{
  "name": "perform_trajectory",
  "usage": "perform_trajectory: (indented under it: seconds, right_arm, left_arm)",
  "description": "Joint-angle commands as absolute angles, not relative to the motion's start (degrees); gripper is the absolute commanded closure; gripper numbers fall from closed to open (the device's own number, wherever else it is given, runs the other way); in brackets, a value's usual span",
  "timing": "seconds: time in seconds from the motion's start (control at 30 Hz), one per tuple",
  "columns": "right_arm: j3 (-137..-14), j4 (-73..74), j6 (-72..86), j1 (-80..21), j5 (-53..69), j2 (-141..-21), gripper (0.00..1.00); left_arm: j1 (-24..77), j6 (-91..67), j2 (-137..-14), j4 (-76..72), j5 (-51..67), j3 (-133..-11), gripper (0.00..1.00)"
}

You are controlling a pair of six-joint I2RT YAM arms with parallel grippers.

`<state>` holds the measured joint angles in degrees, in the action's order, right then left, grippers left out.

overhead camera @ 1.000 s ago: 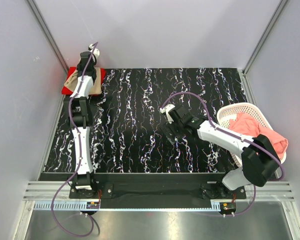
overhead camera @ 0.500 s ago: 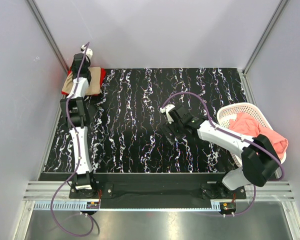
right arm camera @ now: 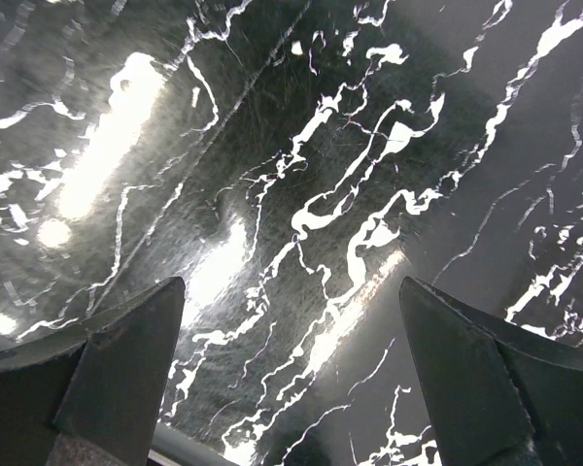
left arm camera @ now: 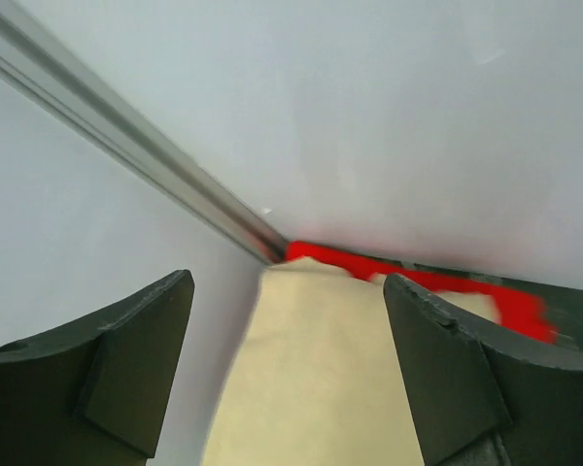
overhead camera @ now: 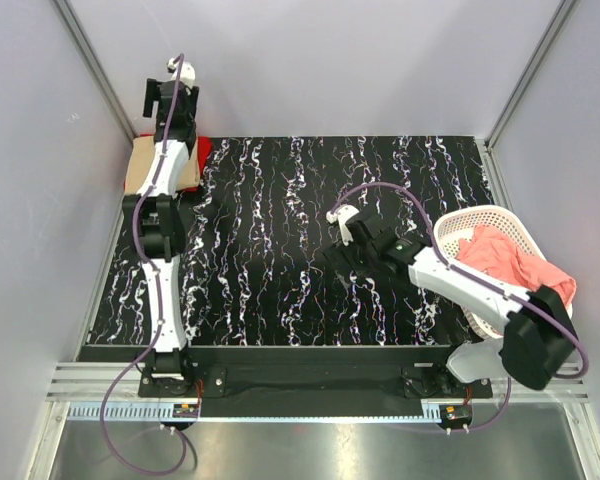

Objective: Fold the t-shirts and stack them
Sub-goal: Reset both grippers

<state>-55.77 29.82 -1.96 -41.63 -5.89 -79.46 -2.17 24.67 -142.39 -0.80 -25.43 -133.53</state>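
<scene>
Left gripper (left arm camera: 287, 320) spread above tan t-shirt (left arm camera: 321, 388) on red t-shirt (left arm camera: 437, 287). Right gripper (right arm camera: 290, 320) spread over table (right arm camera: 301, 146); pink t-shirt (overhead camera: 495, 255) in basket (overhead camera: 480, 212).

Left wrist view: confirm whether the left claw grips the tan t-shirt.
No: the left claw is open, clear of the tan t-shirt.

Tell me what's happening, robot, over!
Left gripper open above tan t-shirt, stacked on red t-shirt. Right gripper open, empty. Pink t-shirt crumpled in basket. Nothing blocking.
</scene>
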Motion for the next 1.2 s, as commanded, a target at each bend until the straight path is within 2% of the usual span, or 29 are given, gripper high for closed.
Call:
perform_trajectory:
  seconds: [0.0, 0.17, 0.37, 0.4, 0.43, 0.57, 0.73, 0.77, 0.87, 0.9, 0.93, 1.0, 1.03, 1.1, 1.17]
  right_arm:
    - [-54.7, 28.8, -0.4, -41.3, -4.5, -73.1, 0.0]
    - [-50.9, 27.2, 3.0, -41.3, -3.5, -66.0, 0.0]
    - [-44.3, 19.1, 11.2, -41.1, -7.7, -55.3, 0.0]
    - [-42.9, 17.3, 14.7, -41.1, -8.0, -52.8, 0.0]
    - [-40.0, 13.7, 16.8, -41.0, -9.4, -51.4, 0.0]
    - [-31.6, 6.0, 27.7, -40.9, -13.3, -45.8, 0.0]
    - [-21.1, 2.4, 42.3, -41.0, -11.4, -37.7, 0.0]
    - [-19.4, 1.9, 46.2, -41.1, -11.0, -35.9, 0.0]
    - [-11.7, 2.5, 54.9, -41.3, -12.8, -26.1, 0.0]
    - [-8.7, 4.0, 56.6, -41.3, -14.0, -19.3, 0.0]
    - [-7.4, 7.6, 58.3, -41.3, -15.4, -15.3, 0.0]
    - [-5.8, 13.1, 61.2, -41.3, -16.7, -2.8, 0.0]
    - [-5.6, 18.9, 62.2, -41.5, -18.3, -0.4, 0.0]
    - [-8.7, 21.2, 63.5, -41.4, -19.4, -7.3, 0.0]
    - [-9.1, 22.3, 64.2, -41.6, -19.0, -11.5, 0.0]
  left_arm:
    - [1.7, 14.2, -129.0, 4.5, -23.7, -128.1, 0.14]
    - [8.3, 1.6, -109.3, 9.4, -12.5, -106.9, 0.14]
    - [19.2, -16.5, -89.9, 11.3, -2.8, -80.1, 0.07]
    - [20.7, -20.5, -87.4, 9.4, -1.5, -76.6, 0.02]
    - [23.9, -22.6, -85.2, 8.6, -1.3, -69.6, 0.01]
    - [30.3, -28.2, -73.2, 6.9, -0.7, -55.2, 0.01]
    - [36.4, -41.5, -48.5, 0.3, 0.4, -33.2, 0.01]
    - [37.1, -44.0, -43.6, 0.2, 0.2, -25.3, 0.01]
    - [37.9, -51.6, -25.9, -0.1, -2.2, -16.6, 0.01]
    - [38.0, -53.7, -21.8, 4.4, -2.5, -13.0, 0.01]
    - [38.0, -54.5, -12.8, 6.8, -3.2, -11.7, 0.01]
    - [38.0, -56.9, -5.0, 12.7, -3.0, -9.4, 0.01]
    - [37.9, -57.7, -1.6, 14.4, -2.6, -7.7, 0.01]
    - [37.9, -60.7, 7.8, 19.7, -1.2, -5.2, 0.01]
    - [38.0, -61.4, 6.7, 20.7, 1.2, -5.0, 0.01]
